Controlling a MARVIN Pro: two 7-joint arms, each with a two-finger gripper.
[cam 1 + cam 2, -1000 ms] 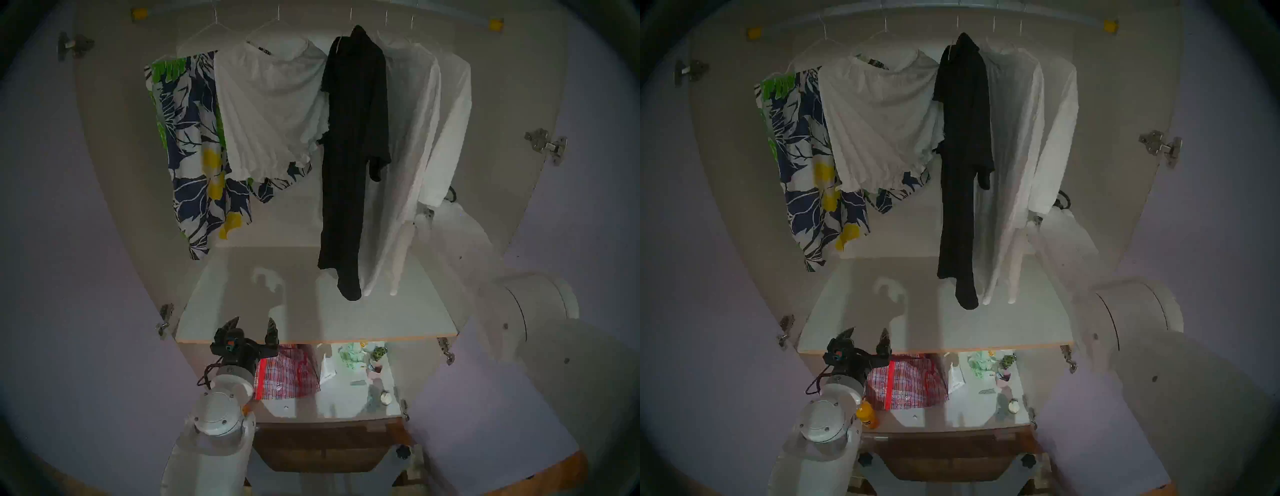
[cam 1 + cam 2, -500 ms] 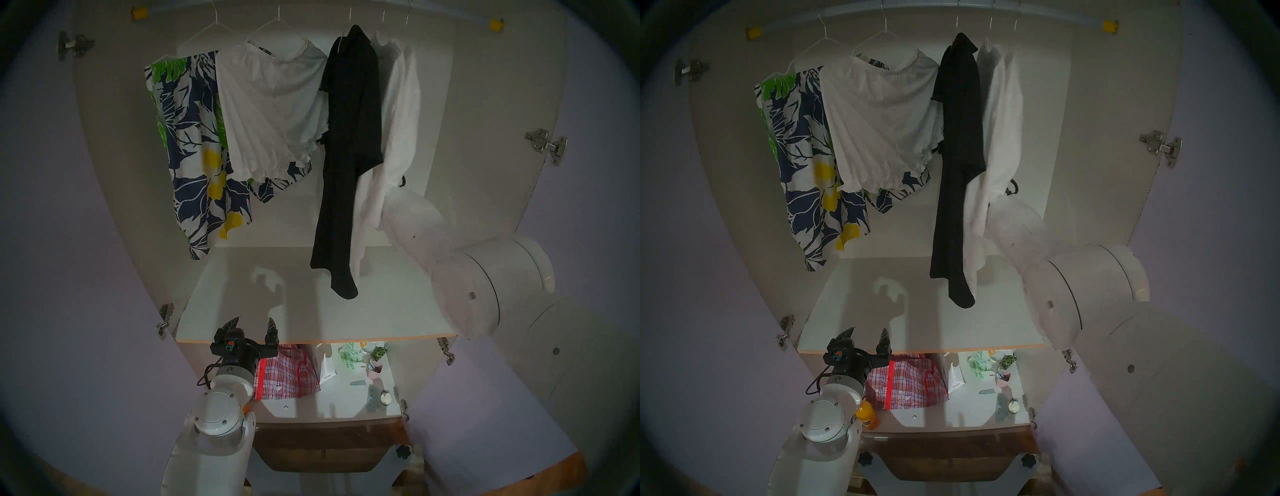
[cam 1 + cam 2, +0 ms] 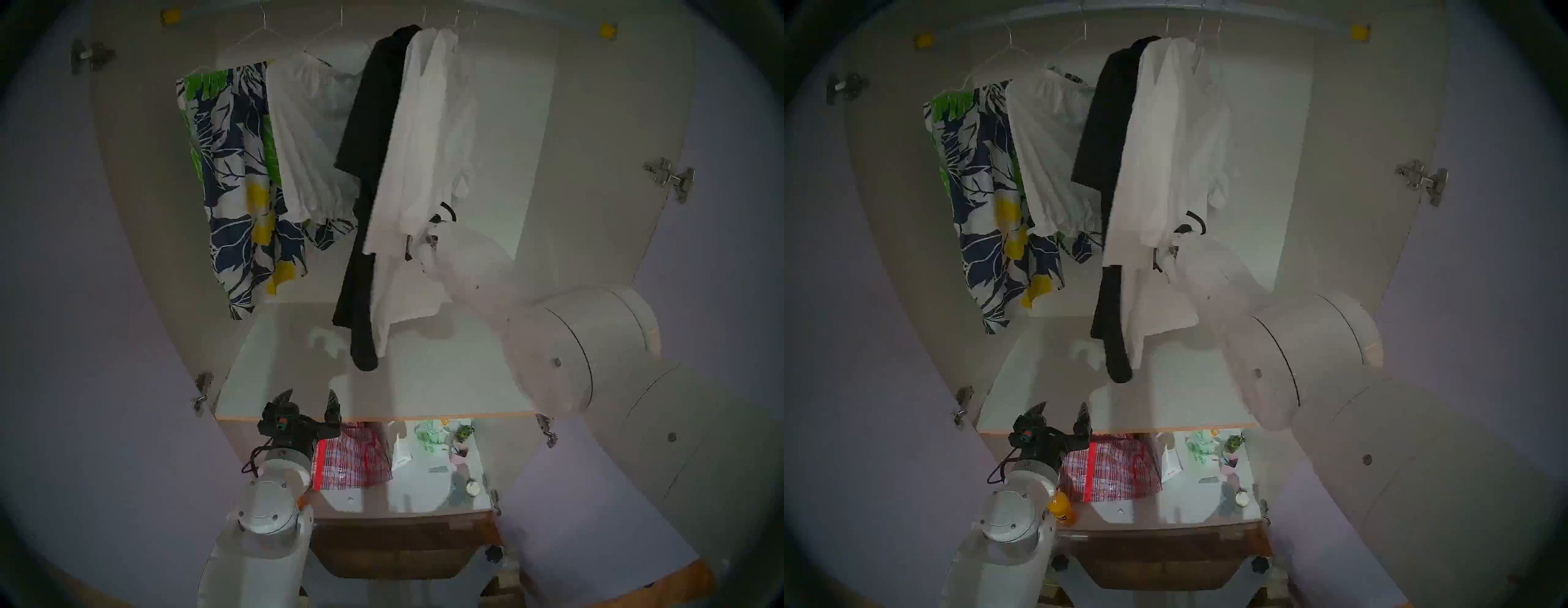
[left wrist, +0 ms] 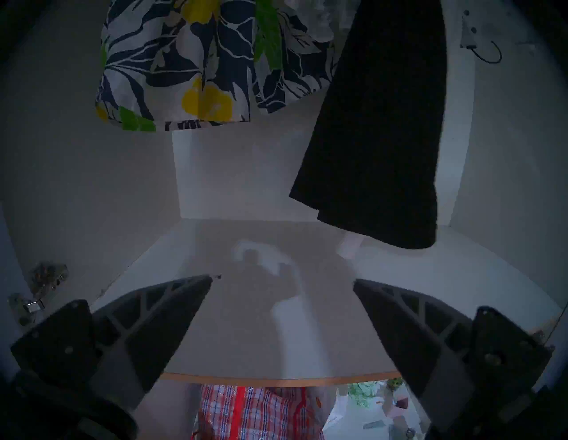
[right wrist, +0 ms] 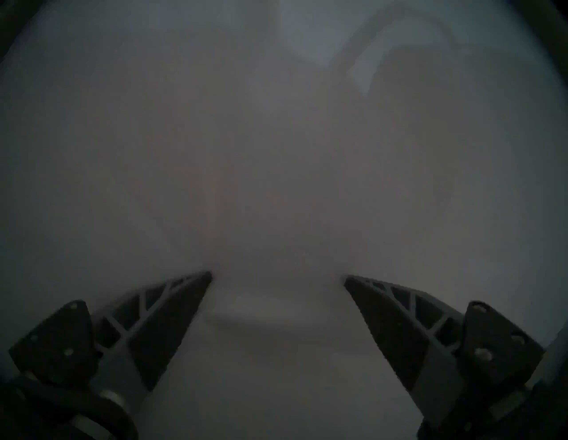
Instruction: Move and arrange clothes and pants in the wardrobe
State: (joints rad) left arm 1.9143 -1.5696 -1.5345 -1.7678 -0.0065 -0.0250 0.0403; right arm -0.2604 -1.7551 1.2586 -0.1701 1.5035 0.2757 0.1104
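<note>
Inside the wardrobe (image 3: 602,170), several clothes hang on wire hangers from the rail (image 3: 1293,21). From left to right they are a leaf-print garment (image 3: 237,178), a white ruffle-hemmed one (image 3: 305,140), a long black one (image 3: 369,170) and two white T-shirts (image 3: 424,148) bunched together. My right arm (image 3: 479,263) reaches in from the right, and its gripper is hidden behind the T-shirts in the head views. In the right wrist view the right gripper (image 5: 276,275) is open against white cloth. My left gripper (image 3: 309,397) hovers open at the white shelf's (image 3: 424,382) front edge, holding nothing.
Below the shelf sit a red plaid bag (image 3: 352,460), an orange bottle (image 3: 1062,511) and small items (image 3: 441,437). Lilac doors (image 3: 85,297) stand open on both sides on metal hinges (image 3: 670,178). The rail's right stretch, up to the yellow bracket (image 3: 607,30), carries no hangers.
My right arm swept left, pushing the two white T-shirts and the black garment left along the rail against the ruffle-hemmed one. The left arm stayed still.
</note>
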